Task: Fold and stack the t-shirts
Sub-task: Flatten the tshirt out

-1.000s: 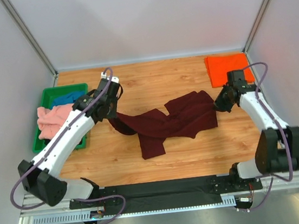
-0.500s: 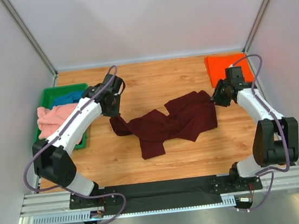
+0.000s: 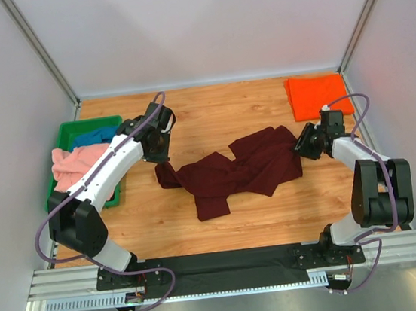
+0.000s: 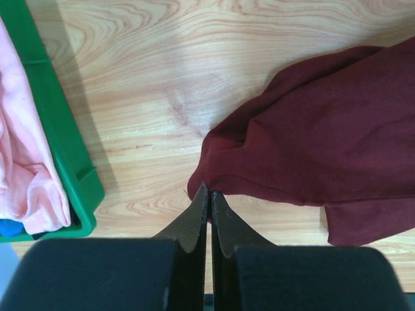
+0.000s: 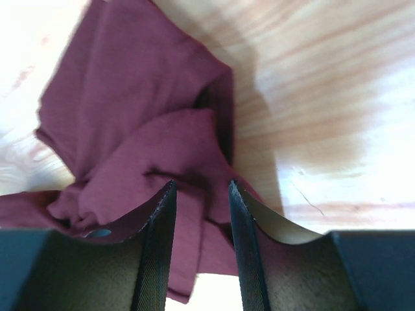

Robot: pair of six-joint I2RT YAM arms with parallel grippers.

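The dark maroon t-shirt (image 3: 236,169) lies crumpled mid-table. My left gripper (image 3: 159,155) is at its left end. In the left wrist view its jaws are shut (image 4: 209,189), pinching the edge of the maroon shirt (image 4: 318,142). My right gripper (image 3: 302,144) is at the shirt's right edge. In the right wrist view it is open (image 5: 201,188), its jaws standing over maroon cloth (image 5: 130,116). The orange t-shirt (image 3: 316,95) lies folded at the back right. The salmon-pink shirt (image 3: 72,164) and the blue shirt (image 3: 93,136) sit in the tray.
The green plastic tray (image 3: 90,123) stands at the left edge and also shows in the left wrist view (image 4: 61,155), with the pink shirt (image 4: 23,168) in it. White walls enclose the wooden table (image 3: 217,109) on three sides.
The left arm has come down and its gripper shifted slightly right with the shirt's left end. The right gripper stayed at the maroon shirt's right edge.
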